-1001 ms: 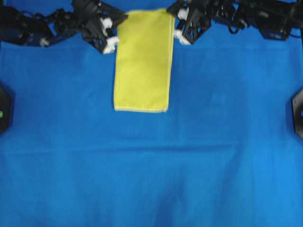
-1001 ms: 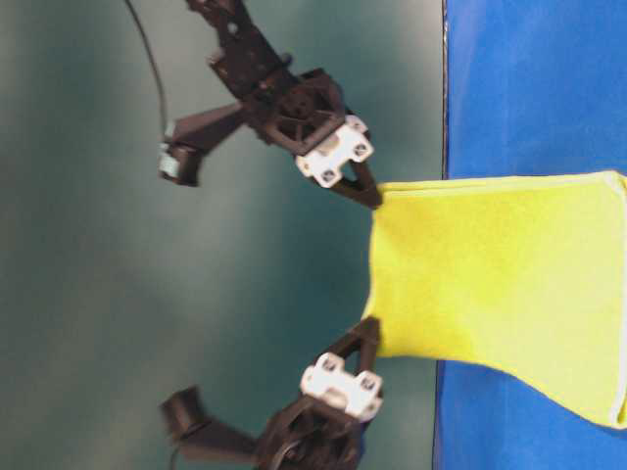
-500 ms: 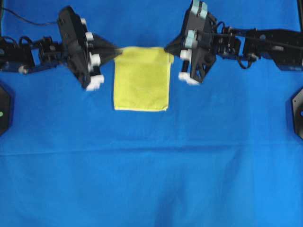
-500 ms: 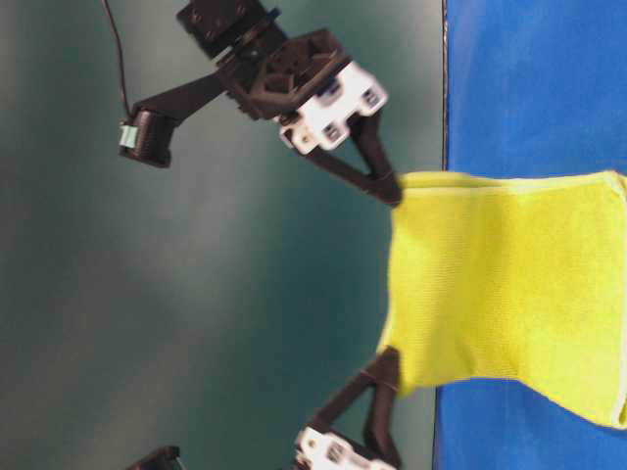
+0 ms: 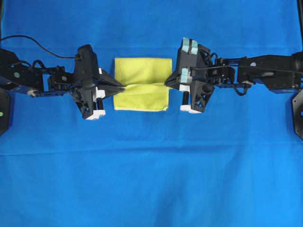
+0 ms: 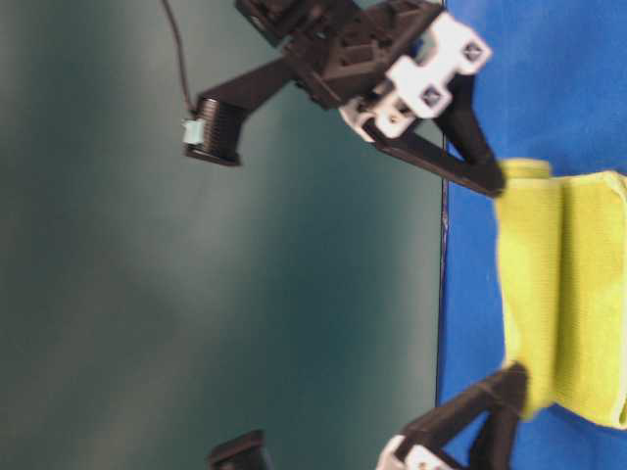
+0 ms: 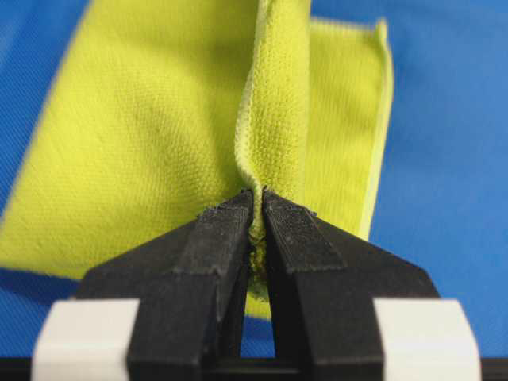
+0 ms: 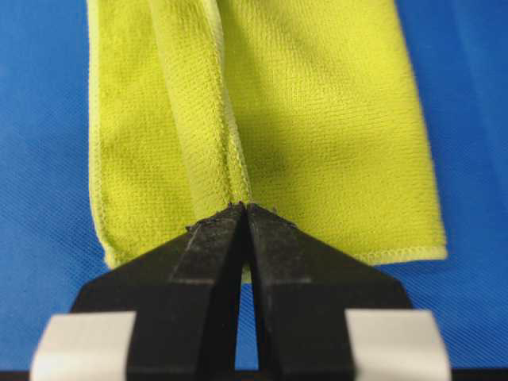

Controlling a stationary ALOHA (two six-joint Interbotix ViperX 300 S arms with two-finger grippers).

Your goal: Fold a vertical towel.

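A broad, smooth woven blue cloth (image 5: 151,179) fills the overhead frame. In its upper middle lies the small bright yellow microfibre towel (image 5: 142,75), nubby-textured, rectangular, with a thin pale stitched hem, its raised edge drawn over the flat part as a soft ridge. The black left gripper (image 5: 124,88) at centre-left pinches that ridge tight; the black right gripper (image 5: 165,85) at centre-right clamps its other end.

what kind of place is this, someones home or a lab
Most likely a robotics lab bench: a table draped in a blue cloth, two black robot arms pinching a yellow towel, and a plain dark green backdrop.
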